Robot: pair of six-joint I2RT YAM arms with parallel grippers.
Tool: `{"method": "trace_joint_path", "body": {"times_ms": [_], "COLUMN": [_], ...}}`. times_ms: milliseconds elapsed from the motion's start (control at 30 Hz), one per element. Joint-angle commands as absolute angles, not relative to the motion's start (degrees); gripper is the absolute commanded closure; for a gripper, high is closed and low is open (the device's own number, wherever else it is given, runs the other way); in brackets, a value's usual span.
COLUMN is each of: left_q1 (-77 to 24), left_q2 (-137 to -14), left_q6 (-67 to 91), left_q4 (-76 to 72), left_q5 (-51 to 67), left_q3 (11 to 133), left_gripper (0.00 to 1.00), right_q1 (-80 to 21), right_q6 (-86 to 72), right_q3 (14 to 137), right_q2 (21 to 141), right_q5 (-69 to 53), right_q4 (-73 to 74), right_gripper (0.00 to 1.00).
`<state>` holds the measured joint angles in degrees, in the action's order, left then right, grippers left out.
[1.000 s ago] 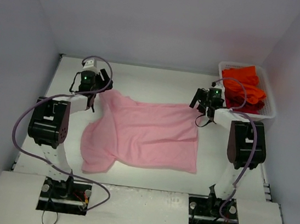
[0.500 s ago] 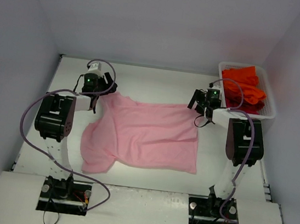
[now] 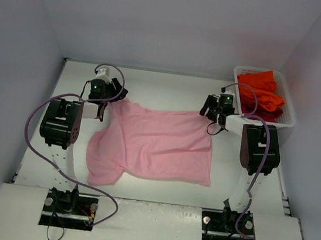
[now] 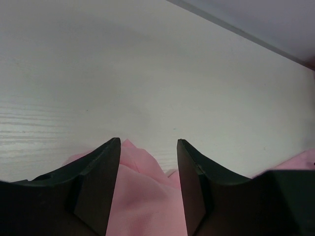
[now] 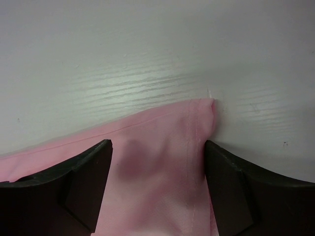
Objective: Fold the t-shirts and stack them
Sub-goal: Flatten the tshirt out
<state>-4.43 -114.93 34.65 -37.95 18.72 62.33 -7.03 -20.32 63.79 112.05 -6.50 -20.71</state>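
A light pink t-shirt (image 3: 157,143) lies spread on the white table, with its near left part rumpled and folded over. My left gripper (image 3: 115,92) is down at its far left corner. In the left wrist view its jaws (image 4: 147,142) stand apart, with bunched pink cloth (image 4: 142,196) between them. My right gripper (image 3: 209,110) is at the far right corner. The hemmed pink corner (image 5: 157,187) lies flat between its open jaws (image 5: 157,143). Orange-red t-shirts (image 3: 261,95) are heaped in the basket.
A white mesh basket (image 3: 288,119) stands at the far right, close to my right arm. Grey walls close in the table on the left, back and right. Bare white table (image 3: 164,88) lies beyond the pink shirt.
My left arm has shifted a little to the right, onto the shirt's far left corner. The right gripper has crept slightly left. The shirt lies as before.
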Motion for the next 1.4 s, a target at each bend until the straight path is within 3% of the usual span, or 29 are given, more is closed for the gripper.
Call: {"method": "trace_joint_path", "body": {"times_ms": [0,200,533,667,1000,1100,1233,1367], "left_q1": [-4.22,-4.31,-4.48,-5.53,-6.15,-5.98,-5.98,-5.98], "left_q2": [-112.41,-112.24,-105.65,-102.57,-102.47,-103.62,-103.19,-101.61], "left_q6": [36.30,36.47,35.77,35.16,33.66,34.54,35.77,35.60], "left_q4": [-44.12,-43.95,-39.29,-35.08,-31.91,-29.63,-24.36,-18.73], "left_q5": [21.09,21.53,19.87,18.64,16.70,16.17,12.40,7.66], "left_q3": [64.07,63.99,59.95,58.62,59.32,61.17,62.58,63.45], "left_gripper": [0.55,0.62,0.64,0.64,0.64,0.64,0.63,0.63], "right_q1": [-8.09,-8.79,-8.88,-8.96,-8.88,-8.88,-8.88,-8.88], "right_q6": [-20.48,-20.39,-20.30,-20.30,-20.04,-19.51,-18.81,-19.33], "right_q3": [66.53,66.62,66.45,66.53,66.01,65.74,65.74,65.39], "right_q2": [111.62,111.71,111.36,111.36,109.69,108.90,108.63,108.72], "right_q5": [-7.30,-7.12,-6.15,-5.98,-5.19,-4.31,-3.60,-3.78], "right_q4": [-23.91,-23.82,-23.64,-23.38,-22.59,-22.15,-21.36,-21.36], "right_gripper": [0.31,0.51,0.53,0.66,0.73,0.81,1.00,1.00]}}
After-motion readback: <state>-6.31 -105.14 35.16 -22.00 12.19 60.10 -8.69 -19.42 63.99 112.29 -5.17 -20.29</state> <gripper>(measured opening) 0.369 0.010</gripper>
